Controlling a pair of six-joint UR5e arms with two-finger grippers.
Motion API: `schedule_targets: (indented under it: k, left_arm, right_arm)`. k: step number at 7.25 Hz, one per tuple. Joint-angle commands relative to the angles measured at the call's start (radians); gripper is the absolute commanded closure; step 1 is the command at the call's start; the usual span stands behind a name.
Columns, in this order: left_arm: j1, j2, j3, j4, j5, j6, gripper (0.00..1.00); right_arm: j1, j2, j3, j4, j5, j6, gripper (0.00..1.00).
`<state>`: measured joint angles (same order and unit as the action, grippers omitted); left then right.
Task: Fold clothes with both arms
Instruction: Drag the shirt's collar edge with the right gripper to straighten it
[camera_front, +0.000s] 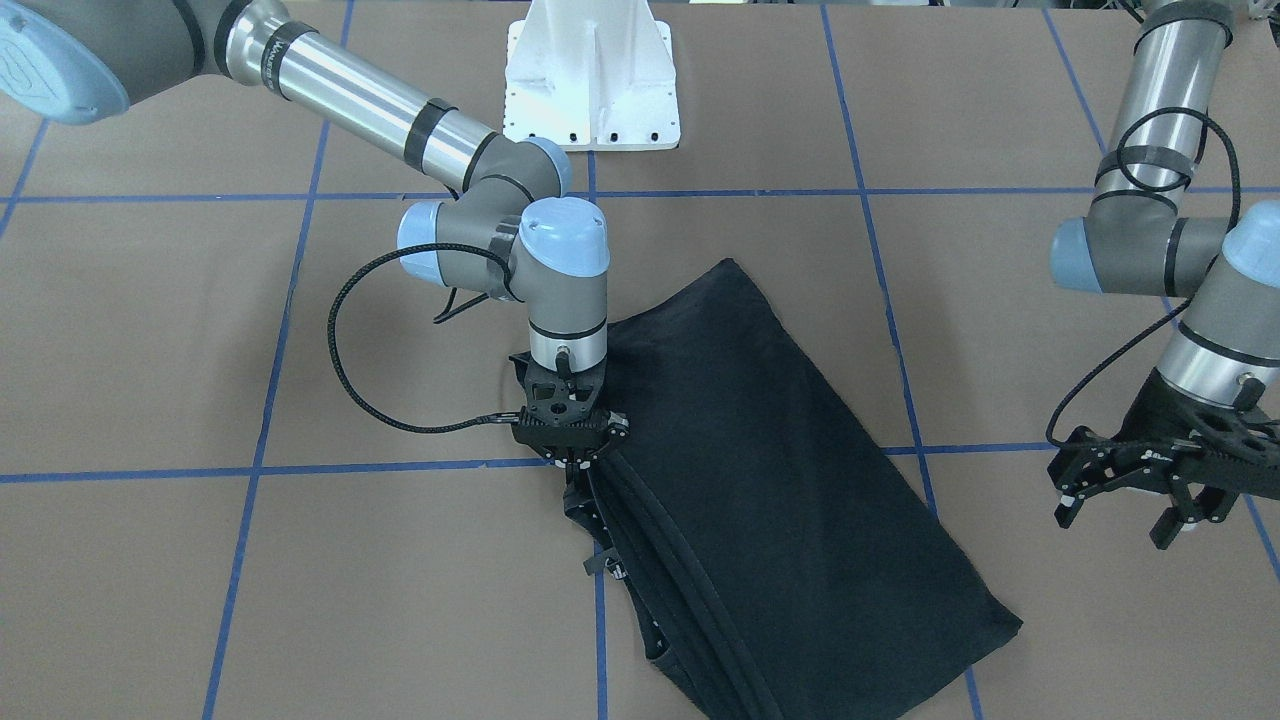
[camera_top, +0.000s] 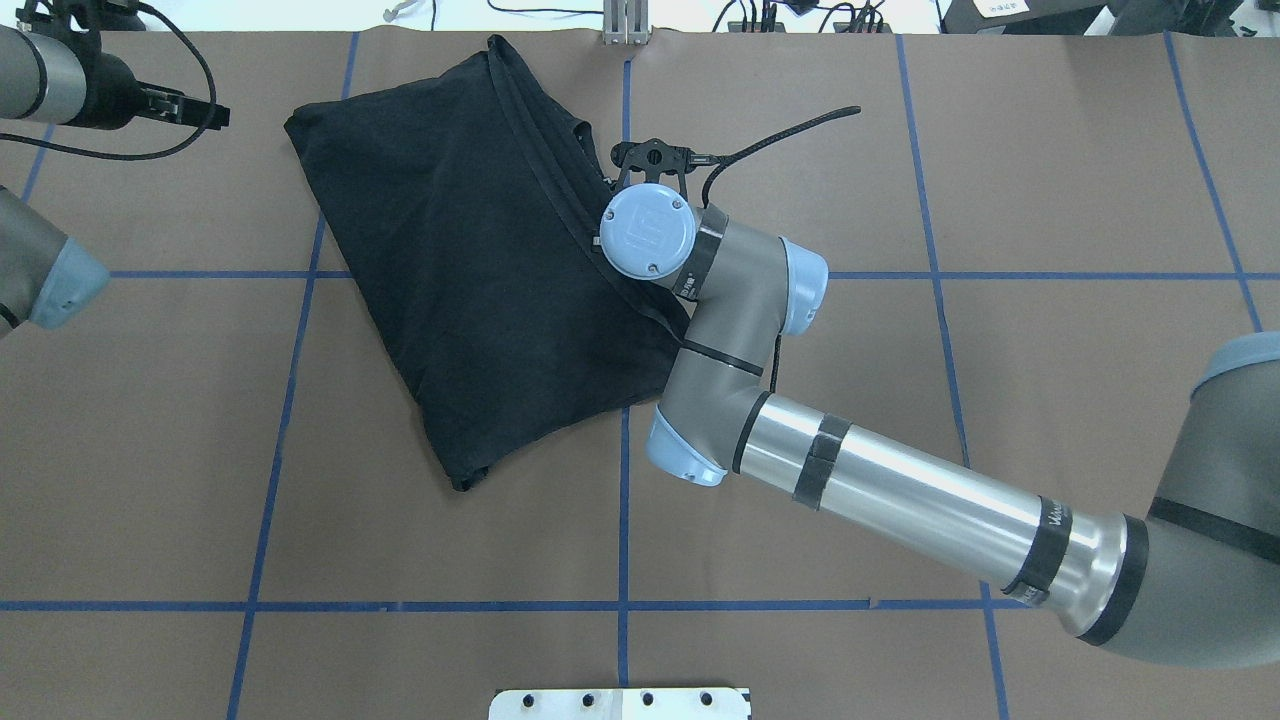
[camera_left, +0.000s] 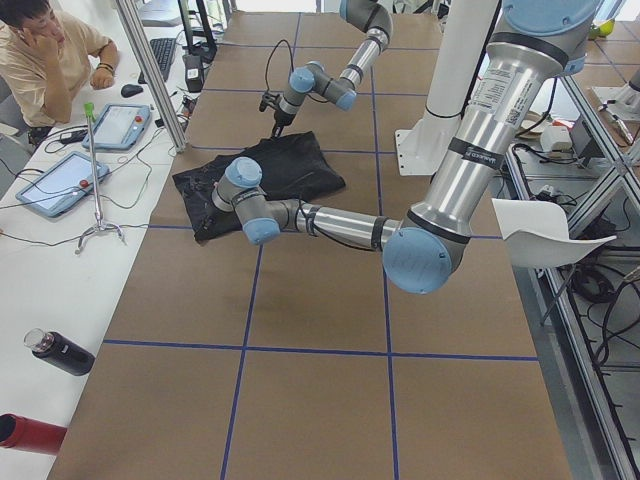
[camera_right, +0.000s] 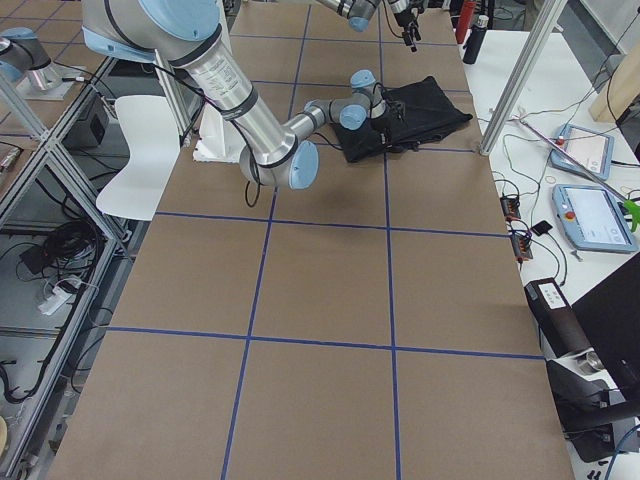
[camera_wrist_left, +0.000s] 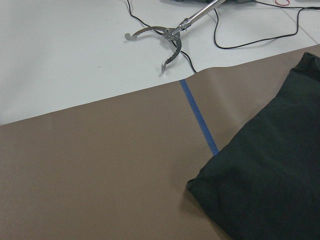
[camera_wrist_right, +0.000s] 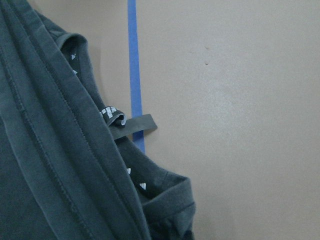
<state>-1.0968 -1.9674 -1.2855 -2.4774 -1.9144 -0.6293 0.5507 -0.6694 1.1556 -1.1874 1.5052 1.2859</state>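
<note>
Judging the step as late in the fold: seeing the black T-shirt (camera_front: 800, 480) already lying doubled into a long flat bundle, slanting across the blue tape lines (camera_front: 400, 466) on the tabletop (camera_front: 300, 600), plain side up, print not showing.

Noting, nearest in the front-facing view, the bundle's wide end running off the lower edge.

Noting next the left gripper (camera_front: 1115, 515) hanging off to the side, apart from the cloth, spread wide and carrying nothing.

Noting further back the right gripper (camera_front: 575, 455) pointing down on the bundle's long edge, over the stacked hems (camera_wrist_right: 60, 150) and beside the loose neck tag (camera_wrist_right: 131, 123). Seeing it pinching the cloth, not merely pressing on it, fingers closed on the black fabric.

Expecting the next move to need a firm pinch through all layers at that edge, with the right gripper alone dragging the cloth round straight and the left staying off it.
</note>
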Motion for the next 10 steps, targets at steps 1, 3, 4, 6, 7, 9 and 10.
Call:
schedule_targets:
  k: [1,3,4,6,7,9,10]
  left_arm:
    - [0.002,-0.001,0.0,0.0,0.0,-0.001,0.0]
    - [0.003,-0.001,0.002,0.0,0.0,-0.001,0.0]
    - [0.003,-0.002,0.002,0.001,0.0,-0.001,0.0]
    - [0.003,-0.004,0.0,0.002,-0.002,-0.001,0.0]
    - [0.005,-0.007,-0.005,0.005,-0.005,-0.012,0.0]
    - [0.026,-0.011,-0.055,0.012,-0.021,-0.102,0.0]
    - [0.067,-0.008,-0.093,0.014,-0.037,-0.157,0.0]
  right_arm:
    - [-0.006,-0.178,0.221,-0.003,0.018,0.01,1.0]
    - [-0.102,-0.355,0.497,-0.1,-0.05,0.054,1.0]
    - [-0.165,-0.38,0.591,-0.18,-0.097,0.134,1.0]
    - [-0.232,-0.389,0.61,-0.228,-0.152,0.148,1.0]
    - [-0.229,-0.401,0.608,-0.219,-0.151,0.139,0.87]
    - [-0.181,-0.397,0.627,-0.23,-0.125,0.083,0.0]
    - [-0.148,-0.388,0.63,-0.23,-0.071,0.049,0.0]
